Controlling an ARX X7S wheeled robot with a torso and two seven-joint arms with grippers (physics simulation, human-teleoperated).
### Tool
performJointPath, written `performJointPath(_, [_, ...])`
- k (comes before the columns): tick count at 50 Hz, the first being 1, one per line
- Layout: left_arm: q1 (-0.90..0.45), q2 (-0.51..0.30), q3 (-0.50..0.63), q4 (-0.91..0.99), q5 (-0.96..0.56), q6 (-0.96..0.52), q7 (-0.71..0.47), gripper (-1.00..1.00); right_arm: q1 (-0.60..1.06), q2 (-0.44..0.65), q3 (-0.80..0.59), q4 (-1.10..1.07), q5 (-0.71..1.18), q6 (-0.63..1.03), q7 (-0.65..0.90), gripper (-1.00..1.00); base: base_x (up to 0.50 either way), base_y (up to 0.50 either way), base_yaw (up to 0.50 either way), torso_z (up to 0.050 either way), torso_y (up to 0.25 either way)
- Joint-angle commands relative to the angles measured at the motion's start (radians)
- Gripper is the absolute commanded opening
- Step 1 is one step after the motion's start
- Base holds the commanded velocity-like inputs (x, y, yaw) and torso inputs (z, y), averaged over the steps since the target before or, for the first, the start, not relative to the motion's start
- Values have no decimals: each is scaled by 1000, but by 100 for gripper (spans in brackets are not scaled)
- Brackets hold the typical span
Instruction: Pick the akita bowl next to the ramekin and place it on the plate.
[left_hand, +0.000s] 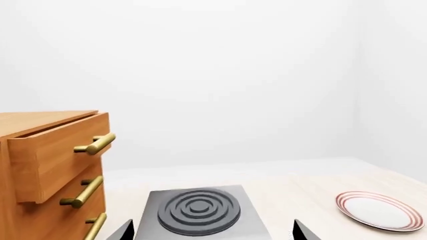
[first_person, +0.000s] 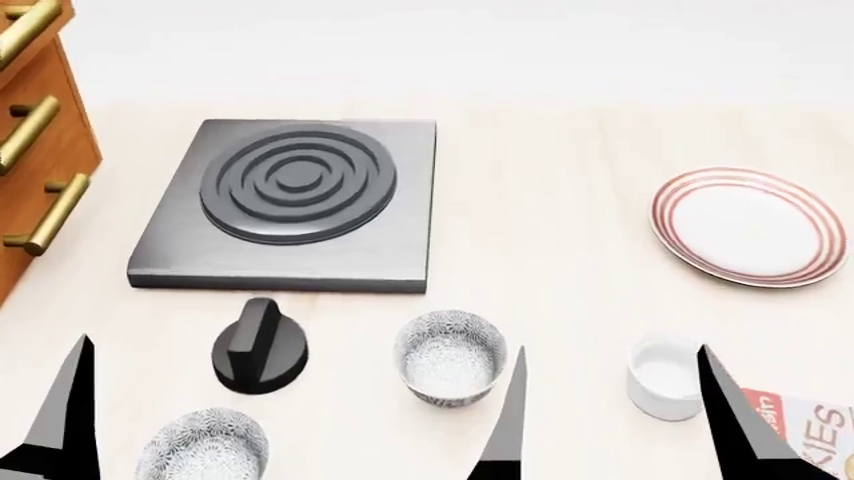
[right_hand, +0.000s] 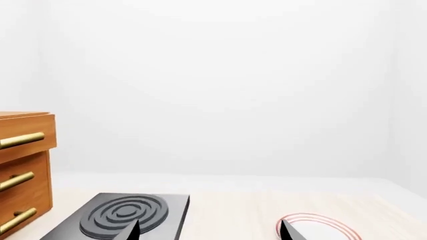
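Note:
The akita bowl (first_person: 450, 357), grey-and-white speckled, stands upright on the table just left of the plain white ramekin (first_person: 663, 375). A look-alike bowl (first_person: 203, 445) sits further left at the near edge. Far right lies the red-ringed plate (first_person: 747, 225), also seen as the plate (left_hand: 379, 210) and the plate (right_hand: 313, 225) in the wrist views. My right gripper (first_person: 610, 350) is open above the near edge, its fingers straddling the ramekin. My left gripper (left_hand: 212, 225) is open and empty; only one of its fingers (first_person: 60, 410) shows in the head view.
A grey hob (first_person: 287, 200) with a ringed burner lies at the middle left, a black knob (first_person: 260, 350) in front of it. A wooden drawer unit (left_hand: 50, 170) with brass handles stands at the left. A printed box (first_person: 807, 430) sits at the near right corner.

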Motion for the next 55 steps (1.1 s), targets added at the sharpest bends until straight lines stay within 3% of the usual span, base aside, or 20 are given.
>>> performJointPath(1, [-4, -3, 10, -1, 1, 6, -2, 100, 2, 3, -7, 2, -4, -5, 3, 100, 273, 0, 0, 0, 0])
performJointPath(55, [-22, -11, 47, -3, 5, 25, -9, 100, 11, 17, -29, 1, -10, -27, 17, 100, 270, 0, 0, 0, 0])
